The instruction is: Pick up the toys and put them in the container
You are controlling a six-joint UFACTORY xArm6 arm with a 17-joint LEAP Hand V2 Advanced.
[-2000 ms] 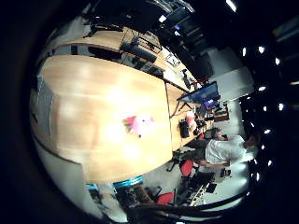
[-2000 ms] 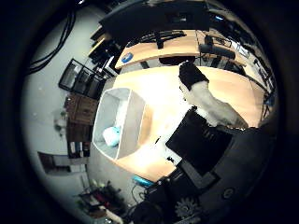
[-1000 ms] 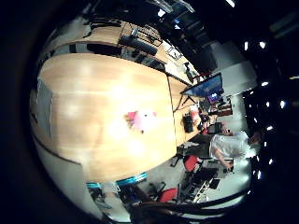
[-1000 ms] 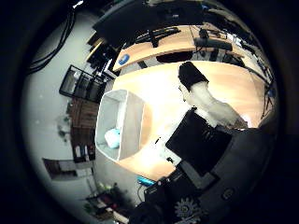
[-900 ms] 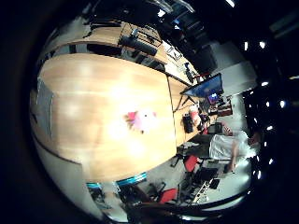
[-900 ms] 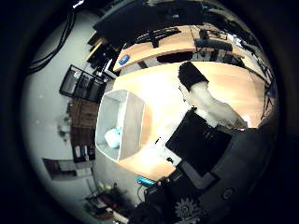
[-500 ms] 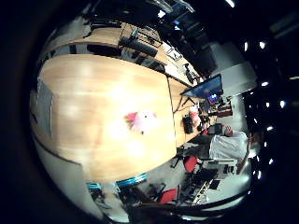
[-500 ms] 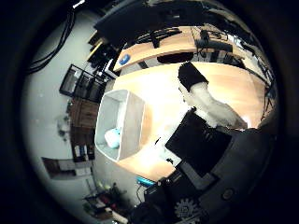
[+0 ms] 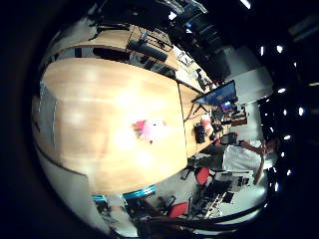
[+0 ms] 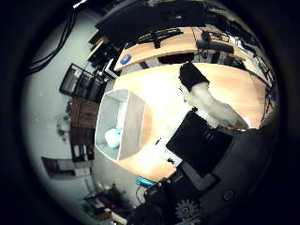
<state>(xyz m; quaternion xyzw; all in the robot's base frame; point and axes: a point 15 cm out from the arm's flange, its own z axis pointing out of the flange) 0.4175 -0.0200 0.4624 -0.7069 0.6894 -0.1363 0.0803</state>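
Note:
A small pink toy (image 9: pixel 150 129) lies on the wooden table (image 9: pixel 95 115), seen far below in the right little finger side palm view. In the right thumb side palm view a clear container (image 10: pixel 120 122) stands at the table's edge with a light blue toy (image 10: pixel 112 138) inside it. My hand (image 10: pixel 206 98) shows there as a black and white finger, fairly straight, reaching over the table with nothing in it. The hand is high above the table, away from both toy and container.
A grey flat item (image 9: pixel 47 105) lies near the table's end. Desks with monitors (image 9: pixel 217 98) and chairs stand beyond the table. Black shelving (image 10: pixel 82 82) stands on the floor beside the container's end of the table.
Nothing on the table has moved. The views have shifted only slightly, so the hand has hardly moved.

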